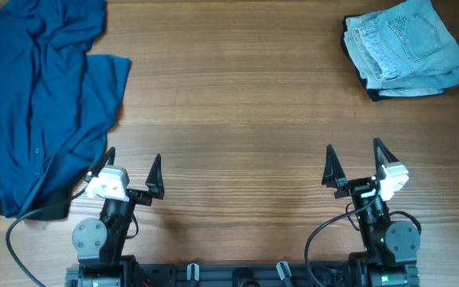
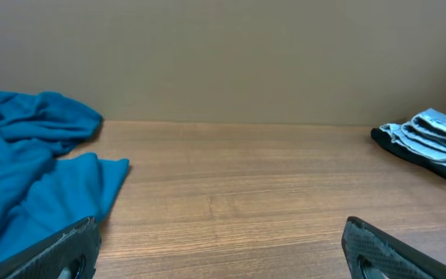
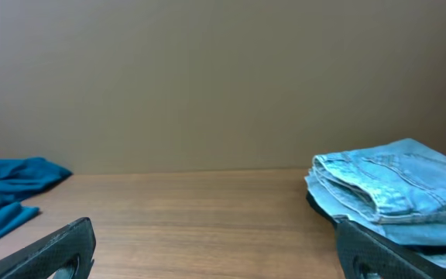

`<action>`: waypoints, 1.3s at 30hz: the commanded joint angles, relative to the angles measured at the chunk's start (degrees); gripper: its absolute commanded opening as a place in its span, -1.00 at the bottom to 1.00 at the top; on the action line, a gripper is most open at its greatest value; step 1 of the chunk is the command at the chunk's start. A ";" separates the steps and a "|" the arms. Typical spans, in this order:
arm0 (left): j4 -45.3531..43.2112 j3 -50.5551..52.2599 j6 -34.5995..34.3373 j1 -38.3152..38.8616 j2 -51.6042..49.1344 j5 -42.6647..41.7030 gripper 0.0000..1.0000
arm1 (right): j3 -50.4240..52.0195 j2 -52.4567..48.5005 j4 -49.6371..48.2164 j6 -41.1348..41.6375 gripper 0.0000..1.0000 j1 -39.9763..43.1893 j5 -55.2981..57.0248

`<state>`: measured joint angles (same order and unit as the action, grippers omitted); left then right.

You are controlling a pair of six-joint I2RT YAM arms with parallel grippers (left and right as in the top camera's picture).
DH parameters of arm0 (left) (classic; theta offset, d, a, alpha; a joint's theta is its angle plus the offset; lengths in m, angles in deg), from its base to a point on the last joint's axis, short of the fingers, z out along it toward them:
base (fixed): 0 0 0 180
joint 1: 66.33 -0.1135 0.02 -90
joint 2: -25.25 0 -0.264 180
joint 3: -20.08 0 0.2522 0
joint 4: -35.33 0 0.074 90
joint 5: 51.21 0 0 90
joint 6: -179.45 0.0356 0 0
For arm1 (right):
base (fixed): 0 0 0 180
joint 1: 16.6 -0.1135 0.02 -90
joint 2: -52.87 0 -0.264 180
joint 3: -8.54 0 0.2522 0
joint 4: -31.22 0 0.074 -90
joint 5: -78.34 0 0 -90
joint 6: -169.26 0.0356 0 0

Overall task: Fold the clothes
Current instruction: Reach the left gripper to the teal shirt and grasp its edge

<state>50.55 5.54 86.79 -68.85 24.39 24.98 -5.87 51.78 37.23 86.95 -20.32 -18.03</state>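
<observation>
Shirt (image 1: 42,96) seen crumpled at upper left; jeans (image 1: 405,48) already folded at upper right. Left gripper (image 1: 134,157), right gripper (image 1: 354,148) both spread, nothing held. Shirt likely to be reached, flattened next.

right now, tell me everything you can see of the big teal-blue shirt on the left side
The large, soft teal-blue shirt lies unfolded and crumpled on the wooden table, at its left edge, partly cut off by the frame. A row of small buttons runs down one panel. A dark cloth peeks from under its near corner. The open left gripper stands beside it, not holding it.
</observation>
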 commanded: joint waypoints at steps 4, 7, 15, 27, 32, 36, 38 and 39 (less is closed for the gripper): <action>1.25 -7.56 -1.42 0.11 -7.19 0.81 1.00 | -8.22 -7.74 -0.39 -0.68 1.00 -0.22 -2.14; 2.03 -12.70 -1.42 0.11 -14.38 0.81 1.00 | -12.92 -15.08 -0.37 -1.75 1.00 -0.22 -4.02; 9.90 -32.83 -1.09 0.11 -37.94 0.79 1.00 | -30.77 -39.12 3.19 -1.73 1.00 -0.22 -13.66; 25.55 -55.25 8.87 0.13 -61.20 -0.11 1.00 | -62.58 -68.85 33.14 -10.05 0.99 -0.24 -20.50; 23.45 -55.25 8.63 0.11 -63.73 -0.09 1.00 | -63.52 -73.22 32.15 -8.66 0.99 -0.24 -20.70; 20.70 -61.02 7.98 -0.92 -72.87 3.52 1.00 | -63.52 -75.14 31.41 -7.69 0.99 -0.24 -20.65; 21.59 -65.20 8.00 -1.31 -78.75 5.57 1.00 | -63.52 -75.23 31.43 -7.72 0.99 -0.22 -20.41; 22.40 -67.60 8.00 -1.36 -81.96 6.69 1.00 | -63.52 -75.23 31.45 -7.72 1.00 -0.22 -20.13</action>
<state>72.14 -54.52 93.94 -69.23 -47.54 26.95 -67.97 -22.68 68.88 79.21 -20.32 -37.22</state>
